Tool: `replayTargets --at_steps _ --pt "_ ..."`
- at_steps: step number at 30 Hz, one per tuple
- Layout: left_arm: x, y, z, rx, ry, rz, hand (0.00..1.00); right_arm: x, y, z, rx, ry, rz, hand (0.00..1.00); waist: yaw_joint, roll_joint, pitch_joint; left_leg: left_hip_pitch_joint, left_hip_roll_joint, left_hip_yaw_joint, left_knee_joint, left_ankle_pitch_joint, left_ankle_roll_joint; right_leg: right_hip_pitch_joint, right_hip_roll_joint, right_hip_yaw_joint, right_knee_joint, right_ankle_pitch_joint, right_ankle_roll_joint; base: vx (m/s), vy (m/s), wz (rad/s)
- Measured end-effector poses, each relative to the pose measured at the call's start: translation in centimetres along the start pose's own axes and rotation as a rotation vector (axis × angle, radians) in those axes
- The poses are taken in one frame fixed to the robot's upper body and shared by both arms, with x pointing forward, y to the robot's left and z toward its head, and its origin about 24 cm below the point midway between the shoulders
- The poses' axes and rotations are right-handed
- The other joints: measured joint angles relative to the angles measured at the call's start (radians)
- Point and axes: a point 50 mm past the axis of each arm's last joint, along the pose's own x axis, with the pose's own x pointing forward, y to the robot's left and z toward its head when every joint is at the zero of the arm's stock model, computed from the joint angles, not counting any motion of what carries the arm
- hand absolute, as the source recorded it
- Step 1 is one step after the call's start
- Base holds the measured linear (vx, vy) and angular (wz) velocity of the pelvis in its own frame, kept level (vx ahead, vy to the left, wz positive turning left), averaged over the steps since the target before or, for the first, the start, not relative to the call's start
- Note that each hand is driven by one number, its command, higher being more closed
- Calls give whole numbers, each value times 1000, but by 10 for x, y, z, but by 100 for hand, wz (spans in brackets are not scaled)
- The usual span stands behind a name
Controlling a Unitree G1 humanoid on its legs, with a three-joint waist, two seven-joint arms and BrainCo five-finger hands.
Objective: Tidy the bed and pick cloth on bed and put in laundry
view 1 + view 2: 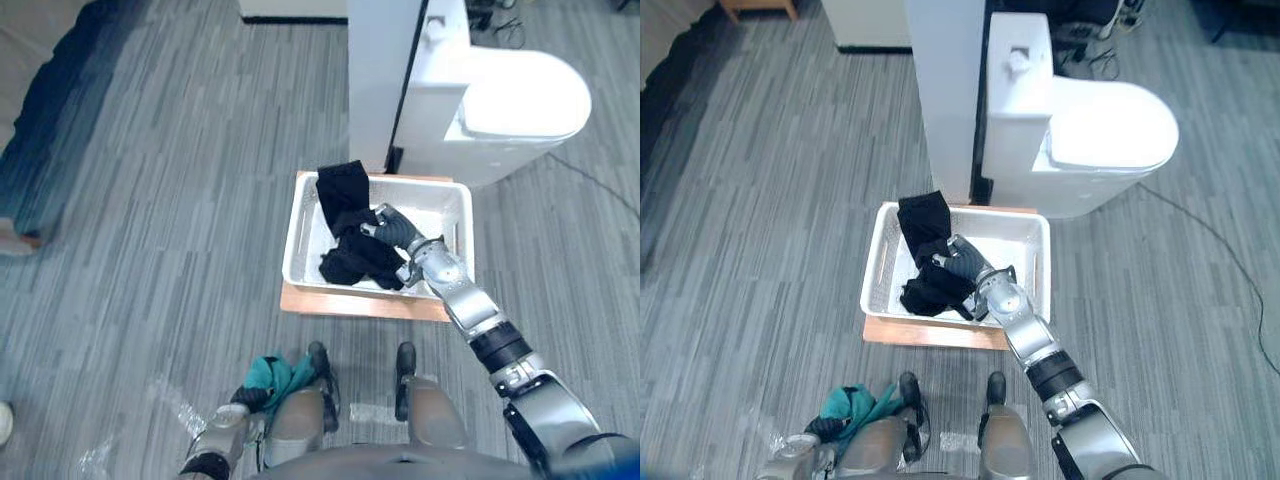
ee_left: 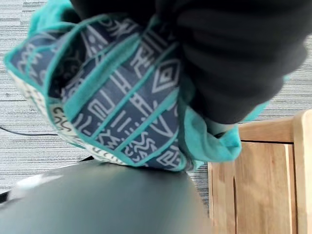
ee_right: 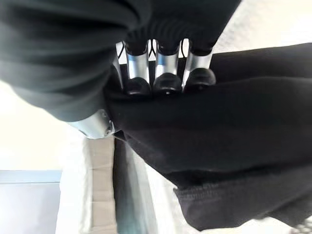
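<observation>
A white laundry basket stands ahead of me. A black cloth lies bunched inside it, one end draped over the far left rim. My right hand reaches into the basket, and in the right wrist view its fingers are curled into the black cloth. Low at my left side, my left hand holds a bunched teal cloth with a dark blue patterned panel.
The basket sits on a low wooden stand. Just behind it stand a white upright panel and a white toilet. Dark bedding lies at the far left. Grey striped carpet surrounds the basket.
</observation>
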Motion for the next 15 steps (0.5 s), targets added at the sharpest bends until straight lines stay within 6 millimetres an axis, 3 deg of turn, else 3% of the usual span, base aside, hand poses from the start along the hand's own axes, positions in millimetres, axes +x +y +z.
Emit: replayTargets --at_steps 3,4,8,15 --pt "4 -5 22 1 -77 -15 100 13 -9 5 -34 9 -30 100 5 15 49 -13 0 -9 12 0 0 -8 -2 0 7 1 -1 -57 -7 5" --pt "5 -8 31 0 -106 -23 100 17 -13 6 -46 18 -44 0 9 21 56 -35 1 -10 23 0 1 -24 -2 0 10 3 -2 -57 -4 5" --pt "6 -13 50 -6 -168 -42 100 21 -25 3 -72 52 -81 0 28 30 70 -75 7 -14 26 6 5 -58 4 -2 3 14 -1 -21 -10 1" --pt "5 -18 56 15 -203 -52 100 16 -43 -14 -80 135 -175 0 31 31 73 -76 7 -17 21 6 5 -53 4 -2 -7 16 -4 25 4 3"
